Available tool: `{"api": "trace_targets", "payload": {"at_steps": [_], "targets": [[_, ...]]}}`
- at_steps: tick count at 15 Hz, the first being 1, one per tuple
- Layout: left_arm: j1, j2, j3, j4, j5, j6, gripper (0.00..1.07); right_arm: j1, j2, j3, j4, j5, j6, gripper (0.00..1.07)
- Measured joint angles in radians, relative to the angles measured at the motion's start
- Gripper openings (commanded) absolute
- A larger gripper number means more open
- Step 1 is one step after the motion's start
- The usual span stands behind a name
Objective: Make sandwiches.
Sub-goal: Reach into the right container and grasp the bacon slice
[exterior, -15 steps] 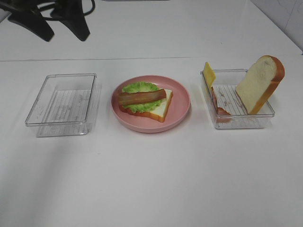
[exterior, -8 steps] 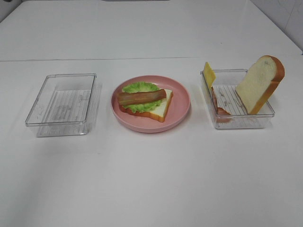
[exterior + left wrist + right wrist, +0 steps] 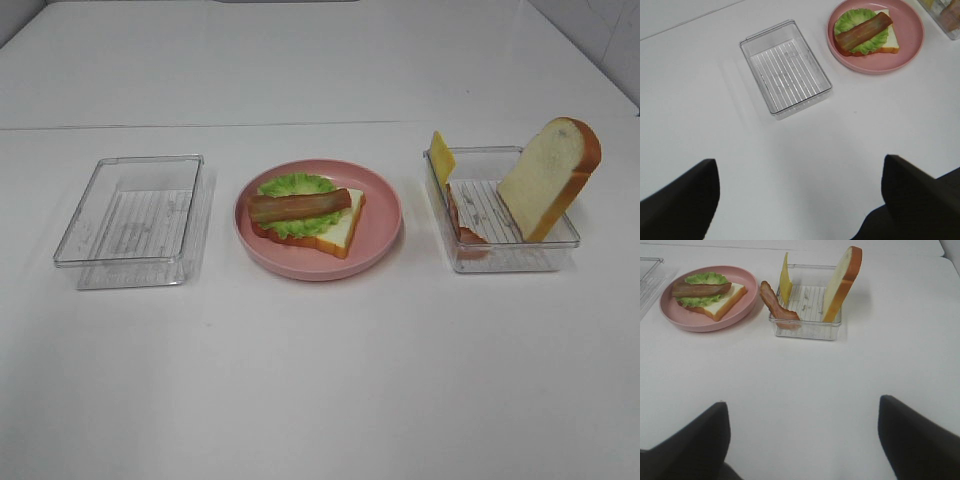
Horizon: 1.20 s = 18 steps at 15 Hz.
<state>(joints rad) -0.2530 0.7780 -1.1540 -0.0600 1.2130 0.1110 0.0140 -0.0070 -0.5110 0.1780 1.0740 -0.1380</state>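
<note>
An open-faced sandwich (image 3: 303, 212) lies on the round pink plate (image 3: 385, 215): one bread slice, green lettuce and a bacon strip on top. A clear box (image 3: 520, 255) to the right holds a second bread slice (image 3: 550, 175) standing on edge, a yellow cheese slice (image 3: 441, 157) and another bacon strip (image 3: 462, 225). Neither gripper shows in the high view. My left gripper (image 3: 800, 162) is open and empty, high above the table with the plate (image 3: 910, 45) far off. My right gripper (image 3: 802, 404) is open and empty, short of the box (image 3: 807, 327).
An empty clear box (image 3: 130, 225) stands left of the plate; it also shows in the left wrist view (image 3: 785, 67). A seam in the white table (image 3: 320, 124) runs behind the things.
One second ago a dark arm showed at the top left of the high view; it has left that view. The food and boxes have not moved.
</note>
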Motion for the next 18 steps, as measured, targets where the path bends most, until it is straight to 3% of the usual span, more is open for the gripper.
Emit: {"api": "trace_targets", "payload": {"at_steps": [6,11,13,18], "targets": [[0.000,-0.404,0.160,-0.001,0.007,0.005,0.83,0.000,0.000,0.000,0.000,0.000,0.000,0.77],[0.000,-0.553,0.363,-0.001,0.008,0.015,0.83,0.000,0.046,0.000,0.007,0.000,0.000,0.77],[0.000,-0.633,0.453,-0.002,0.009,0.006,0.83,0.000,0.127,0.000,0.014,-0.007,0.000,0.76],[0.000,-0.733,0.563,-0.002,-0.012,-0.001,0.83,0.000,0.404,-0.039,0.081,-0.184,0.000,0.76]]}}
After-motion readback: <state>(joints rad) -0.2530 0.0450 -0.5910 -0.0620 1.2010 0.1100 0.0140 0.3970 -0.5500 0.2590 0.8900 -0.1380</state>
